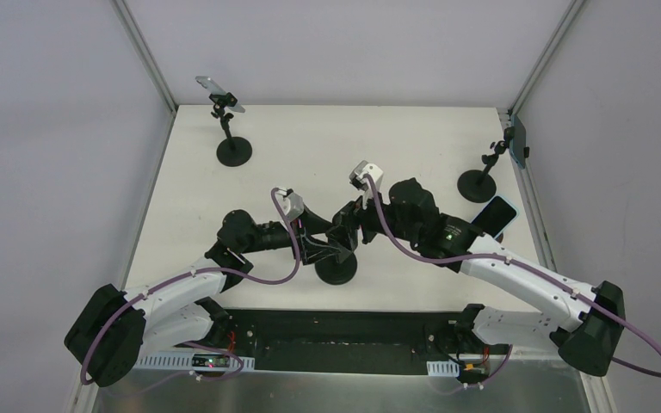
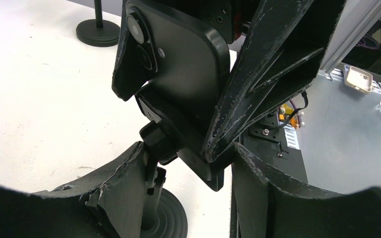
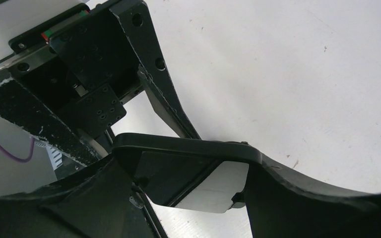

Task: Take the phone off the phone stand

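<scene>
The phone [image 2: 183, 64] is black and slim with rounded corners, and we see two camera lenses stacked in one corner of its back. It sits tilted in the clamp of the phone stand [image 2: 154, 148], near the middle of the white table [image 1: 396, 138]. Both arms reach inward and meet there. The right gripper [image 3: 193, 178] holds the phone by its two long edges. The left gripper [image 2: 187, 148], lower down, is half closed about the stand's neck and clamp, one finger on each side.
</scene>
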